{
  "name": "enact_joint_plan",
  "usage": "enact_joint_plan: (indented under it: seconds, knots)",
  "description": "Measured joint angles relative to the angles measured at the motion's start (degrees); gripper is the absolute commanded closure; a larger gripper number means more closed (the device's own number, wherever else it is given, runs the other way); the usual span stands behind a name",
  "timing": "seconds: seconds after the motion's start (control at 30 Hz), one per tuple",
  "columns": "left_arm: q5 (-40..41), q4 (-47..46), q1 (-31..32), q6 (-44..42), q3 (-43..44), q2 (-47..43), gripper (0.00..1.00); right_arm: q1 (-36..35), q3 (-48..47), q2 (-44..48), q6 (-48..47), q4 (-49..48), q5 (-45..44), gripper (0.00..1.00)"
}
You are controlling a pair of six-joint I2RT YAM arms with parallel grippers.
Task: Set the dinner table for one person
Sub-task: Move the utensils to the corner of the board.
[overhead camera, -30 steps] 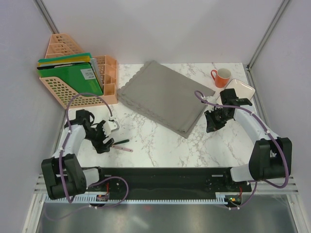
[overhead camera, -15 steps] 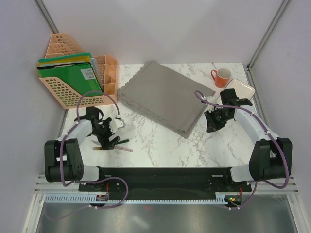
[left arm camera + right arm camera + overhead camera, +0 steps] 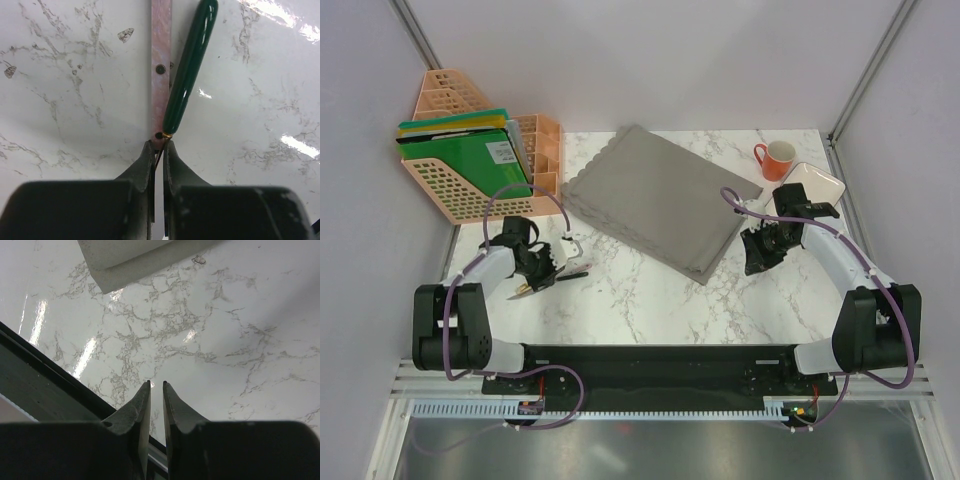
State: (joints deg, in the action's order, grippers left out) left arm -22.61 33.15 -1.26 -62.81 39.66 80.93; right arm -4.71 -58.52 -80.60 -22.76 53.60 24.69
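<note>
At the far left a peach perforated file rack [image 3: 450, 190] with green folders can be left alone. Just in front of it the left gripper [image 3: 158, 146] is clenched at the neck where a pink flat-handled utensil [image 3: 161, 45] and a dark green round-handled utensil [image 3: 190, 70] meet. The pink one is judged to be pinched; a hold on the green one cannot be confirmed. A low, level carry is advised over the white marble-patterned bench with grey veins [image 3: 650, 300], which lies beneath everything, so that a loose piece is not swung off. The cutlery should be laid alongside the grey scallop-edged placemat [image 3: 655, 195], set askew at the centre. The right gripper [image 3: 156, 386], nearly closed on nothing, hovers near that placemat's right corner. Beyond it an orange mug [image 3: 778, 158] and a white rectangular plate [image 3: 817, 182] are seen.
</note>
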Motion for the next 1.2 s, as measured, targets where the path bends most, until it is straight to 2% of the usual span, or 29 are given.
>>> enact_joint_plan:
  seconds: [0.4, 0.7, 0.73, 0.77, 0.83, 0.97, 1.07, 1.2]
  knots:
    - [-0.5, -2.1, -2.1, 0.0, -1.6, -1.2, 0.98, 0.0, 0.0, 1.0, -0.7, 1.0, -0.5, 0.77]
    - [-1.3, -1.0, -12.3, -1.6, -1.3, -1.3, 0.98, 0.0, -0.2, 2.4, -1.5, 1.7, -1.0, 0.77]
    - [-1.4, -0.8, -13.4, -2.1, -1.3, -1.3, 0.98, 0.0, -0.2, 2.4, -1.5, 1.7, -1.0, 0.78]
    - [-1.5, -0.5, -14.3, -2.5, -1.3, -1.3, 0.98, 0.0, -0.3, 2.4, -1.5, 1.7, -1.0, 0.91]
    - [-1.6, -0.1, -16.3, -3.5, -1.2, -1.2, 0.98, 0.0, -0.5, 2.4, -2.1, 1.9, -1.0, 0.97]
    - [-2.5, 1.8, -21.7, -6.0, -0.1, -0.2, 0.98, 0.0, -0.8, 2.4, -2.5, 2.9, -0.8, 0.64]
    - [-3.1, 3.7, -26.1, -7.7, 1.2, 0.9, 0.98, 0.0, -0.8, 2.4, -2.9, 3.0, -0.9, 0.55]
    - [-3.2, 5.6, -30.6, -10.3, 1.6, 1.2, 0.98, 0.0, -0.8, 2.4, -3.0, 3.0, -1.0, 0.48]
